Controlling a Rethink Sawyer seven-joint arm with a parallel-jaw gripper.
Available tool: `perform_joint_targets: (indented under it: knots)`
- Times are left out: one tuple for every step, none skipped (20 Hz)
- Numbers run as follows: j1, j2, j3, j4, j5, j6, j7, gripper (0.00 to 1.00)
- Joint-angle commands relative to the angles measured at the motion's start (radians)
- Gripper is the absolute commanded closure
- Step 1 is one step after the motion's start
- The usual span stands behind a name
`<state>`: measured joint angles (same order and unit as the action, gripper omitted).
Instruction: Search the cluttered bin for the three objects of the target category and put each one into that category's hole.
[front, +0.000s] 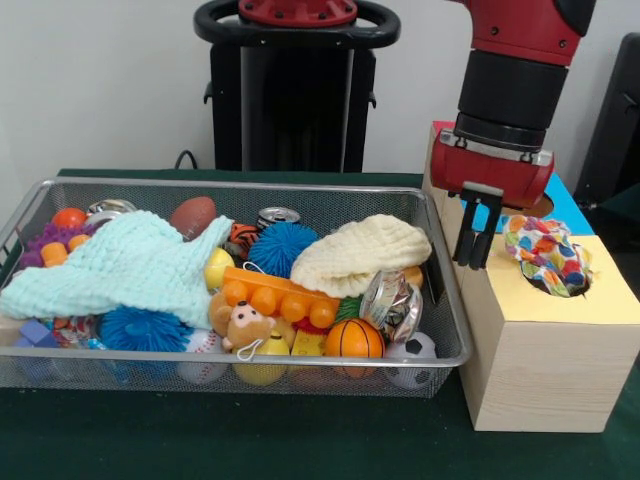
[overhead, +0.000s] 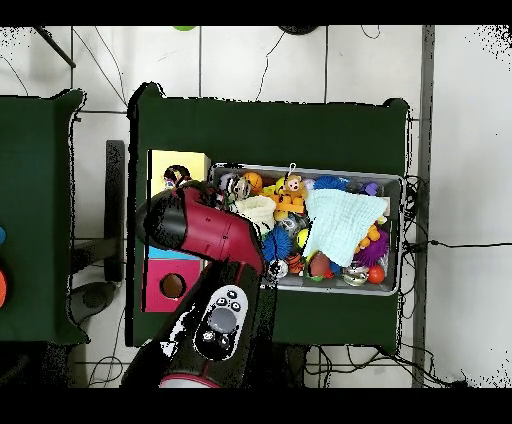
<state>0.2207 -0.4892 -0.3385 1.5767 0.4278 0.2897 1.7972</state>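
The silver wire mesh bin (front: 448, 300) is full of toys; it also shows in the overhead view (overhead: 392, 232). One small white cloth with coloured patches (front: 545, 255) lies bunched in the yellow-surround hole (front: 590, 285) on the pale wooden box, also seen from overhead (overhead: 178, 178). My gripper (front: 476, 245) hangs just left of that cloth, over the box's edge nearest the bin, closed and empty. From overhead the arm hides it. No other patterned cloth shows clearly in the bin.
A large mint knitted cloth (front: 125, 265) and a cream knitted cloth (front: 360, 255) cover much of the bin's toys. The blue-surround box (front: 572, 205) and the red-surround hole (overhead: 172, 286) stand behind the yellow one. The black pedestal (front: 295, 90) stands behind the bin.
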Motion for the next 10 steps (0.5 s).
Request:
perform_joint_targets:
  knots:
    - [-0.034, 0.005, 0.149, 0.017, -0.097, 0.015, 0.028, 1.0]
    - [-0.037, 0.005, 0.151, 0.015, -0.104, 0.016, 0.033, 1.0]
    - [-0.039, 0.005, 0.155, 0.015, -0.11, 0.016, 0.036, 1.0]
    - [-0.041, 0.005, 0.158, 0.013, -0.115, 0.017, 0.039, 1.0]
    - [-0.041, 0.004, 0.159, 0.013, -0.119, 0.018, 0.044, 1.0]
    - [-0.042, 0.004, 0.161, 0.012, -0.123, 0.018, 0.048, 1.0]
    - [-0.044, 0.003, 0.164, 0.012, -0.127, 0.019, 0.052, 1.0]
    - [-0.046, 0.003, 0.166, 0.013, -0.131, 0.02, 0.056, 1.0]
    - [-0.049, 0.002, 0.17, 0.014, -0.136, 0.016, 0.057, 1.0]
    - [-0.053, 0.0, 0.175, 0.014, -0.142, 0.008, 0.054, 1.0]
